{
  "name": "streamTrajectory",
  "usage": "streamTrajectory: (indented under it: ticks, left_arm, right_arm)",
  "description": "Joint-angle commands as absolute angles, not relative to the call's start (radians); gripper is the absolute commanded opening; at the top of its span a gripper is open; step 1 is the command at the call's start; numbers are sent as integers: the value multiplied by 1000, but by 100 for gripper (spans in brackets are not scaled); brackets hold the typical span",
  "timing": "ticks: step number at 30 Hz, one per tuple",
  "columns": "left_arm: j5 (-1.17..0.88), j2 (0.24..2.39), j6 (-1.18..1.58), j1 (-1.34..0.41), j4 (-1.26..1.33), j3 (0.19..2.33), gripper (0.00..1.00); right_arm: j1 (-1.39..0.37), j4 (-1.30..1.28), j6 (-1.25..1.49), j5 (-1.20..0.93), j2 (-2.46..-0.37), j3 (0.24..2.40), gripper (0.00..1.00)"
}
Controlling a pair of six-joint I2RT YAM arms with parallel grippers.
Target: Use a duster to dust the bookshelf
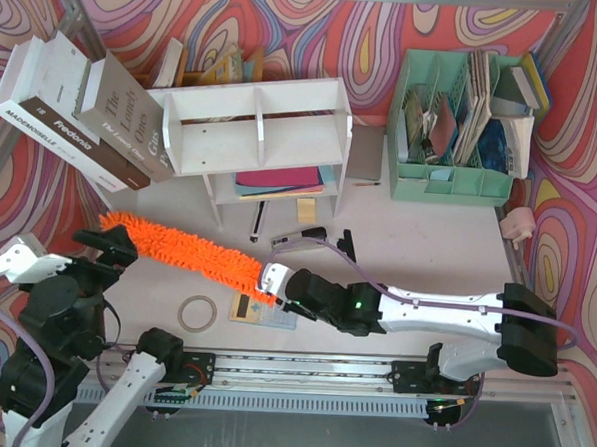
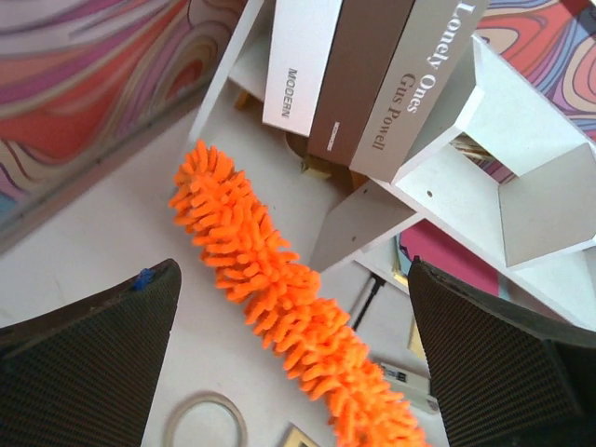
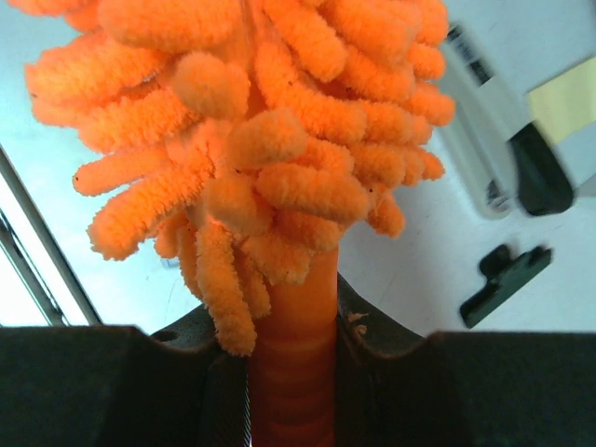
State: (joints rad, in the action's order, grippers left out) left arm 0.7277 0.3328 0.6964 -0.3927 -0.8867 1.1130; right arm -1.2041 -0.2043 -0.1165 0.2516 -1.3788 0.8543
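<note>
Now the right claw (image 1: pixel 276 279) grips the duster (image 1: pixel 192 250) by the handle in front of the bookshelf (image 1: pixel 254 121), the left claw (image 1: pixel 112 246) gapes wide near its tip, so lifting it to the shelf probably comes next.

Leaning books (image 1: pixel 79 112), green file organiser (image 1: pixel 451 184), tape ring (image 1: pixel 181 312)

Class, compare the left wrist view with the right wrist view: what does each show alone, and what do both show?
Left wrist only: the bookshelf, books leaning against it, a tape ring, and the open left end effector. Right wrist only: the right end effector shut on the duster handle, and a small black part. Both: the duster's fluffy orange head.
</note>
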Motion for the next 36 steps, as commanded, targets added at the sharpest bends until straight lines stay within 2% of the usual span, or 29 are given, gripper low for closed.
streamTrajectory:
  ticks: [1, 9, 21, 26, 36]
  left_arm:
    - [726, 280, 429, -388, -778, 1090, 98]
    - [605, 13, 154, -389, -488, 795, 98]
    - [348, 66, 199, -390, -447, 805, 98]
    - [218, 36, 195, -389, -353, 710, 98]
    - [221, 23, 196, -386, -328, 682, 98]
  right_arm:
    - [-1209, -172, -214, 338, -1355, 981, 0]
    - [-1193, -78, -357, 360, -1347, 1035, 0]
    - [-1131, -28, -374, 338, -1373, 1116, 0]
    - [-1127, -7, -371, 342, -1396, 1140, 0]
    - [-1124, 8, -403, 379, -1423, 1221, 0]
